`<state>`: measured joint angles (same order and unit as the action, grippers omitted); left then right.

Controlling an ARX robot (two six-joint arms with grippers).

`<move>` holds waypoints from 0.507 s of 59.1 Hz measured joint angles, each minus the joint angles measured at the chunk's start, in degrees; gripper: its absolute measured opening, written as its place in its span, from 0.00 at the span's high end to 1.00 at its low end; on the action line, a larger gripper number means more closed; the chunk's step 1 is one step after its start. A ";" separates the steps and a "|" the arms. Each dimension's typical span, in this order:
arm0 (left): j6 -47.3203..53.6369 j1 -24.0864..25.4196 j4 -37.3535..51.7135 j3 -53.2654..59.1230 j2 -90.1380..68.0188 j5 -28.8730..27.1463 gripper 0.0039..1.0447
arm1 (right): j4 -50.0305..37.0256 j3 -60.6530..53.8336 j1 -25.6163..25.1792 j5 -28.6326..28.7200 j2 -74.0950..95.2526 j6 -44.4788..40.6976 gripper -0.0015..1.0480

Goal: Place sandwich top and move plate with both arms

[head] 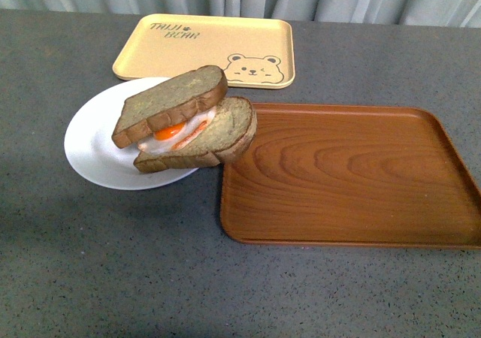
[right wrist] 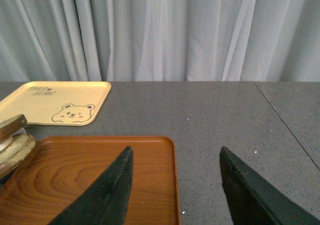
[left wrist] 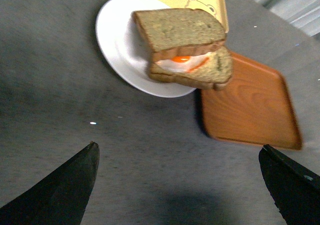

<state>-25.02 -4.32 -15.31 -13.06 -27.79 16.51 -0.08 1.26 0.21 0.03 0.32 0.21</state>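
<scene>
Left pincer (left wrist: 178, 146) wide, empty | right pincer (right wrist: 176, 149) wide, empty | plate (head: 90, 146) beside wood tray (head: 346, 173)

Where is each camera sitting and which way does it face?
Front view: on the body, facing forward over the plate, sandwich top, brown tray and yellow tray; no arm shows.
Left wrist view: raised, looking down past the open left claw at the plate.
Right wrist view: low, looking across the brown tray toward the curtain, past the open right claw.
Shared: all three show both trays.
</scene>
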 joint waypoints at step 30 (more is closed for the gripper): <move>-22.97 4.04 42.16 -11.93 -61.35 -3.17 0.08 | 0.00 0.00 -0.02 -0.02 -0.02 0.00 0.09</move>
<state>-47.99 -0.27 26.85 -24.99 -89.14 13.34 -0.08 1.26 0.19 0.01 0.30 0.21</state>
